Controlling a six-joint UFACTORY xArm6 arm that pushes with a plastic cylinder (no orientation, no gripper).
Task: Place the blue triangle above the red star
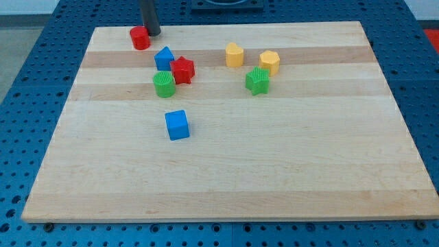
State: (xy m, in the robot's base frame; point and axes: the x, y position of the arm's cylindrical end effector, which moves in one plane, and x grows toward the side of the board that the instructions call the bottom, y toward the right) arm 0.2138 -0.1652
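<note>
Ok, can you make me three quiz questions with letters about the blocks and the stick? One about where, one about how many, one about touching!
1. Where is my tip?
A. beside the red cylinder, at the view's top
B. by the blue cube
C. at the view's right edge

2. How many yellow blocks are there?
A. one
B. two
C. four

3. The blue triangle is
A. alone
B. stacked on a green block
C. pressed against the red star

Answers: 1 A, the rod ends just right of the red cylinder. 2 B, two yellow blocks sit side by side. 3 C, no gap shows between them.
</note>
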